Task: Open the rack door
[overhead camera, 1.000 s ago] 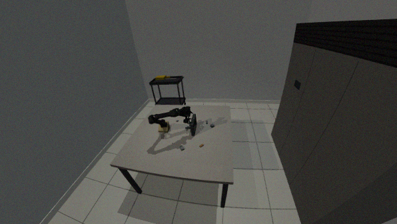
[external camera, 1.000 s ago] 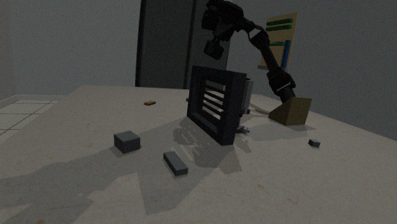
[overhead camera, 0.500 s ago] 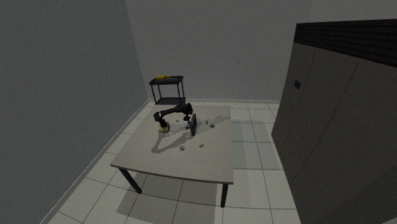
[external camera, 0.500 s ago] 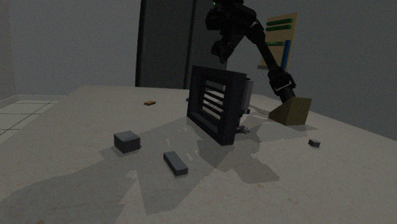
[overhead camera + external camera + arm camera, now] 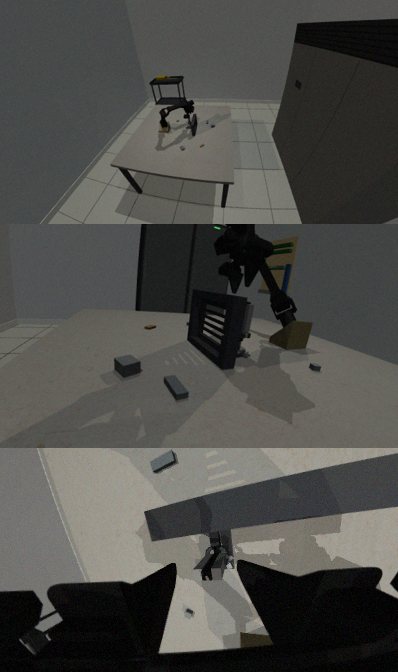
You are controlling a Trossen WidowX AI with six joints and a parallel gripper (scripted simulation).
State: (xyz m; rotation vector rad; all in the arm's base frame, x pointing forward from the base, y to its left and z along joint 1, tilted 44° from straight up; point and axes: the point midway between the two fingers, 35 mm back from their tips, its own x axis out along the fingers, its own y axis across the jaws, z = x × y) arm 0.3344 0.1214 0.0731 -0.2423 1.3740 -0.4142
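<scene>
While the open gripper (image 5: 187,122) (image 5: 241,289) (image 5: 206,565) points downward, small blocks lie around the frame (image 5: 194,125) (image 5: 230,334) (image 5: 280,498).

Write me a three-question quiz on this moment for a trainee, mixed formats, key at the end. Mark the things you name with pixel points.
1. True or false: the gripper (image 5: 189,125) (image 5: 241,289) (image 5: 206,565) is clamped on the dark frame (image 5: 194,125) (image 5: 230,334) (image 5: 270,503).
2. Multiple choice: what colour is the wedge-shaped block under the arm's base (image 5: 166,129) (image 5: 300,335)? A) blue B) yellowish-brown C) white
3. Fill in the blank: in the exterior view, the gripper's fingertips point ____.

Key: 1. false; 2. B; 3. down
</scene>
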